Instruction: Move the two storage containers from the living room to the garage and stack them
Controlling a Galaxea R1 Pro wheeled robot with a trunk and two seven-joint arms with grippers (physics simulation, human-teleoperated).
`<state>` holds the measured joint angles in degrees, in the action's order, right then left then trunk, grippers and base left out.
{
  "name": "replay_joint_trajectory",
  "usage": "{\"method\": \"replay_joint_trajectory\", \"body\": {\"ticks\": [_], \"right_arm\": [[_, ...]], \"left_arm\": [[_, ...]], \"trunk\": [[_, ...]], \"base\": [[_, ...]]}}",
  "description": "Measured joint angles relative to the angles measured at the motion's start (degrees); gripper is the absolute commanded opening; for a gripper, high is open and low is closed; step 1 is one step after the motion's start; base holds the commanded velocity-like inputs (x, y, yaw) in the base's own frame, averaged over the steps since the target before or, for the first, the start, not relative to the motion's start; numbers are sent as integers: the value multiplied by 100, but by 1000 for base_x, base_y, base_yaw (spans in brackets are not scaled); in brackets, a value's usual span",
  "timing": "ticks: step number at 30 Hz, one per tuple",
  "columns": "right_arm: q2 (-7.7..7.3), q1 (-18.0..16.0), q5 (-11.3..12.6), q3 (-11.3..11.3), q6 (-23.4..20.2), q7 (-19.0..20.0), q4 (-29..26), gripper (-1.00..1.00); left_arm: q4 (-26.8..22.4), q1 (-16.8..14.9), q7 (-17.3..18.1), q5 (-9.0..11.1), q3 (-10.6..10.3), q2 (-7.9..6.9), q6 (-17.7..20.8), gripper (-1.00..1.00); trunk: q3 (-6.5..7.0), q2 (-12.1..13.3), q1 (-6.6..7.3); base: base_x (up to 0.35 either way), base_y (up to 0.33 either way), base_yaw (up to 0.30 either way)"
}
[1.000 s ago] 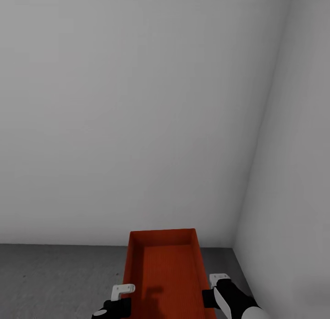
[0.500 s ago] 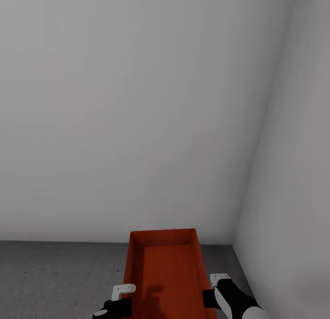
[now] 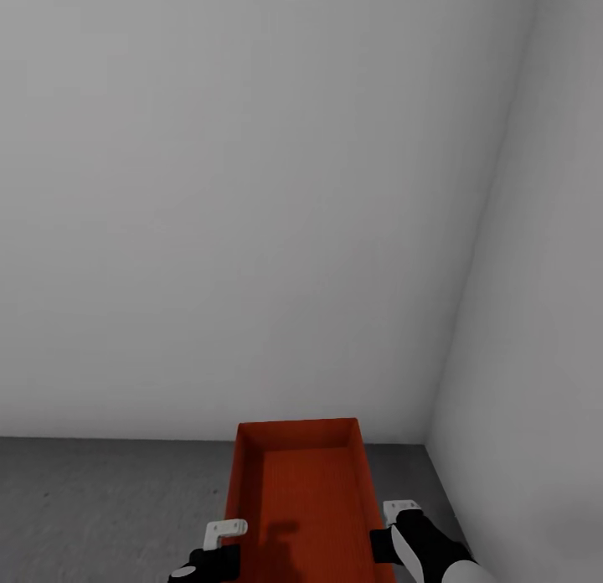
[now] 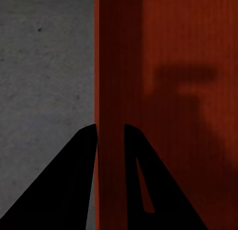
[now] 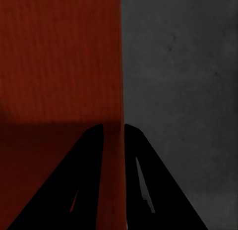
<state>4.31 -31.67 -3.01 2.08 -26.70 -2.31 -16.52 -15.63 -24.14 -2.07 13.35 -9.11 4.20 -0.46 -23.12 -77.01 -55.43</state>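
Both my grippers pinch the long walls of an orange-red storage container (image 3: 303,499) over the garage's concrete floor (image 3: 109,499), in a corner of pale grey walls (image 3: 251,198).

Going left to right: my left gripper (image 3: 219,543), at about 7 o'clock in the head view, has its jaws closed on the bin's left wall, one finger outside and one inside (image 4: 110,141); the bin sits at 6 o'clock, its far end toward the corner; my right gripper (image 3: 394,528), near 5 o'clock, clamps the right wall the same way (image 5: 113,141). My worry: thin-wall pinches could slip, or uneven lowering could tilt the bin, and the side wall at 3 o'clock stands near my right arm. I can read no brand, label or writing anywhere.
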Motion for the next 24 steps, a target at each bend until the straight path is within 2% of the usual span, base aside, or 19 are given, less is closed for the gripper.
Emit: {"method": "replay_joint_trajectory", "body": {"ticks": [24], "right_arm": [[6,0,2,1,1,-9,2,-100]], "left_arm": [[-1,0,8,-4,4,-6,3,-100]], "trunk": [[-431,-963,-527]], "base": [[0,0,0]]}}
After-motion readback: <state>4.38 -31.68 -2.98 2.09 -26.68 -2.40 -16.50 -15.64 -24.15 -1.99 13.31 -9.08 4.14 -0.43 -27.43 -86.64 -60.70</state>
